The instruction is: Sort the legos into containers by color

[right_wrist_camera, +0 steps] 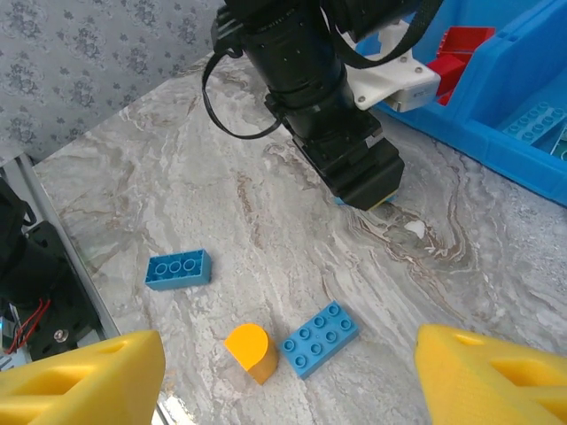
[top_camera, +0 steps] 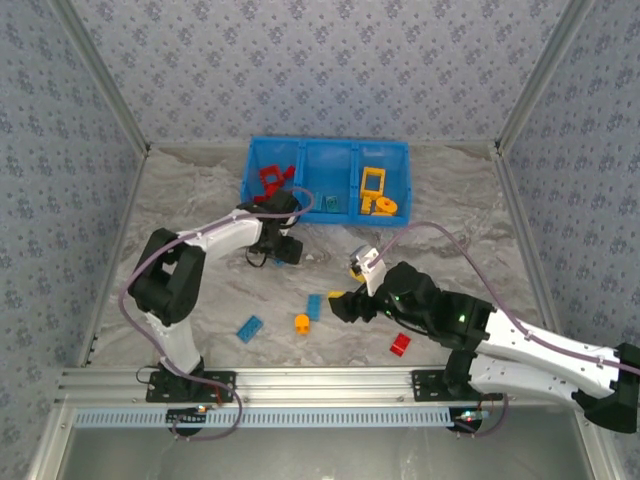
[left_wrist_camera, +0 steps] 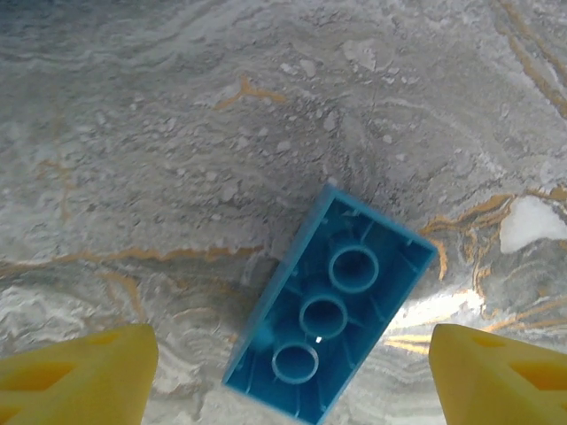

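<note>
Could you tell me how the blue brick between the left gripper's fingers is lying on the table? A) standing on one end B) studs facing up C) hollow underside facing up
C: the blue brick lies flat, with its open underside and three round tubes facing the wrist camera.

Wallpaper (top_camera: 320, 60) is showing pale grey-blue with a small repeating floral print. The table (top_camera: 460, 210) is showing grey-white marbling threaded with thin tan veins. The tray (top_camera: 325, 142) is glowing bright blue, holding red bricks (top_camera: 270, 180) and a yellow frame (top_camera: 373, 182). Lying loose are a light blue brick (top_camera: 249, 328), an orange-yellow piece (top_camera: 302, 322) and a red brick (top_camera: 400, 344). The arms (top_camera: 540, 345) are showing white and black, trailing a dull purple cable (top_camera: 440, 228). The fingers (left_wrist_camera: 80, 372) of the left gripper (left_wrist_camera: 288, 332) are showing yellow, framing a turquoise brick (left_wrist_camera: 332, 305). The right gripper (right_wrist_camera: 285, 332) is showing yellow fingers (right_wrist_camera: 496, 372) too.
</note>
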Available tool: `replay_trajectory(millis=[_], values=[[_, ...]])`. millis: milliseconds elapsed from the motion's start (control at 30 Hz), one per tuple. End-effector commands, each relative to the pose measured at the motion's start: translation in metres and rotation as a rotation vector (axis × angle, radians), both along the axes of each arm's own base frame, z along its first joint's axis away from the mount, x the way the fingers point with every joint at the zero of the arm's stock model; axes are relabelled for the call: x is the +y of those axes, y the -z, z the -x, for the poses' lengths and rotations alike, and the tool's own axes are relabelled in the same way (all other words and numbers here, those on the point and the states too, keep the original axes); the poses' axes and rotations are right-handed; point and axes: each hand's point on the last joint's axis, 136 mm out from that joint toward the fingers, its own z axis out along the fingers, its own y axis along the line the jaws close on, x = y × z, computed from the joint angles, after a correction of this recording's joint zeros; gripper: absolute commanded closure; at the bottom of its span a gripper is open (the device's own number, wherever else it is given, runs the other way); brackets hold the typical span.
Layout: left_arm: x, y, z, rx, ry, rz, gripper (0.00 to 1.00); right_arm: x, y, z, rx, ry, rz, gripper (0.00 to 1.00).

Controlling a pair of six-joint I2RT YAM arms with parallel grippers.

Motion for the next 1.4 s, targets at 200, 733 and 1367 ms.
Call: replay_trajectory(millis=[200,733,1367], values=[[-0.016,0.014,-0.007,0.022,0.039,0.041,0.41,-0.006,0.005,-0.006,0.009,0.063,0.032,0.23],[-0.016,0.023,-0.006,0.020,0.038,0.016,0.51,-0.012,0.003,-0.008,0.005,0.083,0.039,0.24],[-0.098,-0.113,-0.036,-0.214,0.039,0.234,0.79,-0.054,-0.045,-0.050,-0.111,0.343,0.008,0.26]])
